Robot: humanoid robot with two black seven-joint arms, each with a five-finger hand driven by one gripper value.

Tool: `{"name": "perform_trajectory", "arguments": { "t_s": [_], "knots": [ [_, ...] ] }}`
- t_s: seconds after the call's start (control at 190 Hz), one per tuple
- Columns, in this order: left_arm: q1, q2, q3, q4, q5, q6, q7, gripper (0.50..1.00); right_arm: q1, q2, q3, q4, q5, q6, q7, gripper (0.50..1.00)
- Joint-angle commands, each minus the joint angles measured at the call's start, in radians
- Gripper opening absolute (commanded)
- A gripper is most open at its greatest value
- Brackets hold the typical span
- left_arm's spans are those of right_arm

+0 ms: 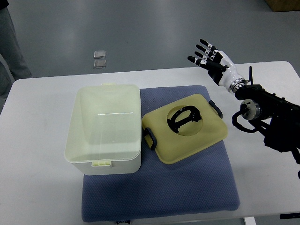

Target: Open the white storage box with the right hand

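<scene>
The white storage box (104,129) stands open on the left part of a blue mat (187,187), its inside showing nothing. Its pale yellow lid (206,136) lies flat on the mat just right of the box, with a round hole, a black handle (183,118) in the middle and black clips on two sides. My right hand (207,57) is raised above the table's far right edge, well clear of lid and box, fingers spread and holding nothing. Its black arm (267,115) comes in from the right.
The white table (37,187) carries the mat. Two small grey squares (99,59) lie on the floor beyond the table. A person's trouser leg (11,42) shows at the far left edge.
</scene>
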Motion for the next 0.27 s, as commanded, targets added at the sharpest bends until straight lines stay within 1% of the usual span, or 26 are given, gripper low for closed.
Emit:
{"name": "perform_trajectory", "arguments": {
  "t_s": [0.0, 0.263],
  "knots": [
    [0.000, 0.000, 0.001, 0.000, 0.000, 0.000, 0.000, 1.000, -0.022, 0.000, 0.011, -0.004, 0.002, -0.004, -0.001, 0.928],
    [0.000, 0.000, 0.001, 0.000, 0.000, 0.000, 0.000, 1.000, -0.033, 0.032, 0.015, -0.010, 0.000, -0.008, 0.007, 0.928]
  ]
}}
